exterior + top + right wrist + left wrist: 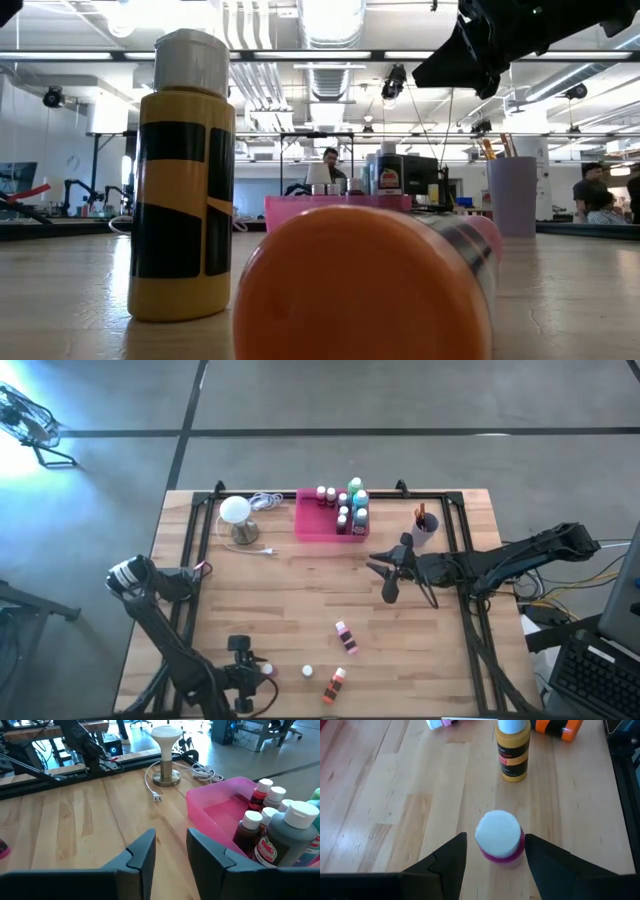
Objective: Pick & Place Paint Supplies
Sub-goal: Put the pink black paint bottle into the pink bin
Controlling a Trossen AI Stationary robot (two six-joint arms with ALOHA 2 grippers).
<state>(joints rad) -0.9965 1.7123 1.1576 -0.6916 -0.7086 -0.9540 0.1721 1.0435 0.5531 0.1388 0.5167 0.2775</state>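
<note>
A small magenta bottle (pixel 499 840) with a white cap stands upright on the table near the front edge. My left gripper (pixel 495 851) is open, one finger on each side of it; no touch shows. In the high view this bottle (pixel 268 671) is at the front left. To its right stand an upright yellow bottle (pixel 512 751) and a lying orange bottle (pixel 334 683). A pink bottle (pixel 346 637) lies farther in. My right gripper (pixel 170 850) hovers narrowly open and empty, near the pink tray (pixel 212 805), which holds several bottles.
A white globe lamp (pixel 237 515) with its cord stands left of the tray at the far edge. A pale cup (pixel 424 525) with brushes stands right of the tray. Black rails (pixel 190 560) frame the tabletop. Bare wood lies in the table's middle.
</note>
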